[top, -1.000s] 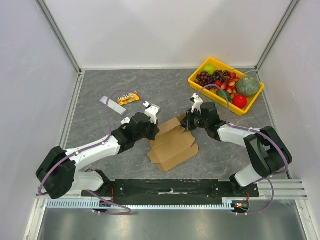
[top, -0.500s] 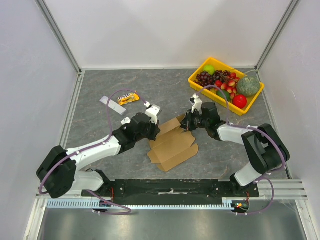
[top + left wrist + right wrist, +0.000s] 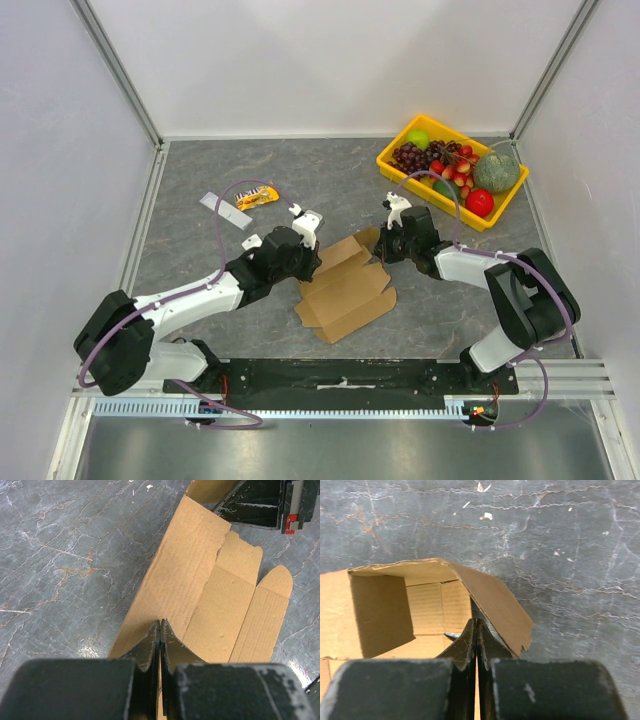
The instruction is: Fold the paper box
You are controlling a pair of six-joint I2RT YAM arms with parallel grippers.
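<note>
The paper box [image 3: 345, 287] is a brown corrugated sheet, partly opened, lying mid-table between the arms. My left gripper [image 3: 306, 262] is shut and its tips are over the box's left panel [image 3: 185, 575]; in the left wrist view the gripper [image 3: 160, 622] has nothing between its jaws. My right gripper [image 3: 382, 247] is shut at the box's far right end. In the right wrist view the gripper [image 3: 476, 621] sits under a raised flap [image 3: 495, 602], with the box's open inside [image 3: 380, 610] to the left. The right gripper's body also shows in the left wrist view [image 3: 260, 502].
A yellow tray [image 3: 400, 150] of fruit stands at the back right. A yellow snack wrapper [image 3: 257, 196] and a grey strip [image 3: 225, 210] lie at the back left. White walls enclose the grey stone-patterned table [image 3: 330, 180].
My right gripper has drawn back slightly to the right, and the box's far right flap stands a little more raised. The left arm has not moved.
</note>
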